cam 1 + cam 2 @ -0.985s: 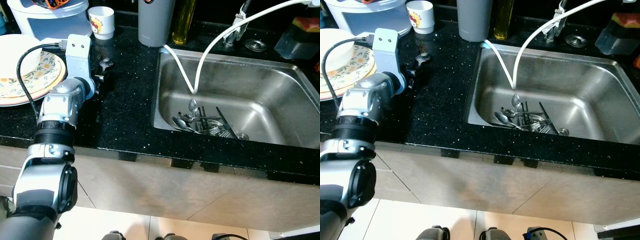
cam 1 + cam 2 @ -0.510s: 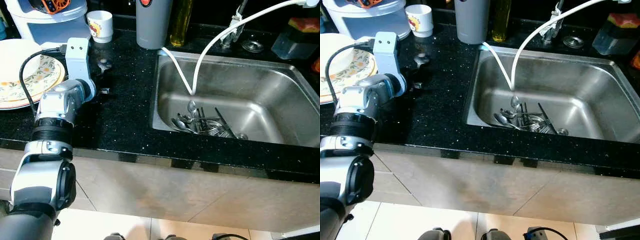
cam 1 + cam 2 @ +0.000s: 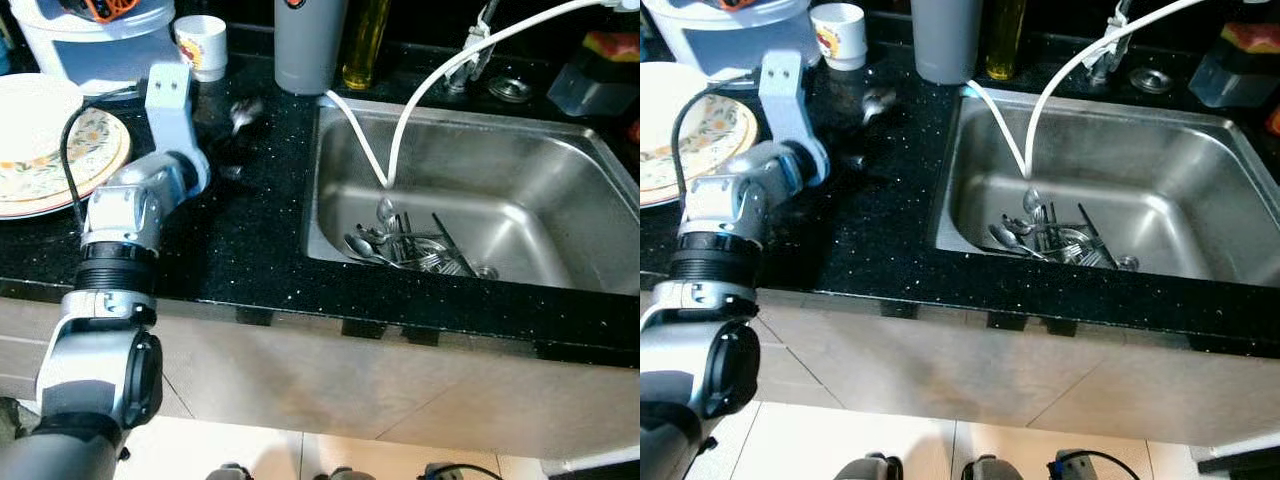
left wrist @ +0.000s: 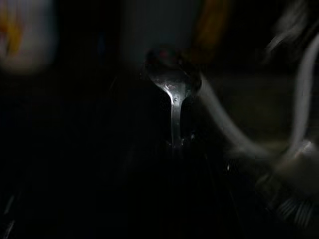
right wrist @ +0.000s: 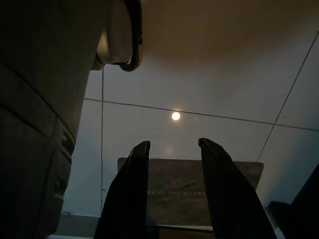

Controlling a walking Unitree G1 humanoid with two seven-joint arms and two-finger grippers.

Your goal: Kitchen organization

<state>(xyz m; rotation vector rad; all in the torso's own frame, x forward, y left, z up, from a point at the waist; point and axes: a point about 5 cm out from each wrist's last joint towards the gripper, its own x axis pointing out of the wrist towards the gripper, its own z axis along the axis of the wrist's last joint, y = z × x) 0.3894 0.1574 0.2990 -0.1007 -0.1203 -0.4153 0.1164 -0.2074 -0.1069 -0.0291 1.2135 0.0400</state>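
Lifting a spoon (image 4: 172, 94) off the counter — my left gripper (image 3: 232, 140) is clamped on its handle, now nearer the sink (image 3: 560, 160). Probably headed for the cutlery there; my right gripper (image 5: 174, 194) hangs idle, fingers parted.

Spoon (image 3: 243, 112) in left gripper (image 3: 232, 140), now raised nearer sink (image 3: 560, 150).

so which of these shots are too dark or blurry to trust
The left wrist view is very dark and soft: a glint on the spoon is about all that reads clearly. In the left eye view, the spoon held by the left claw is motion-smeared, while the sink and its cutlery are sharp. The right wrist view is dim, with one ceiling-light reflection on the floor tiles.
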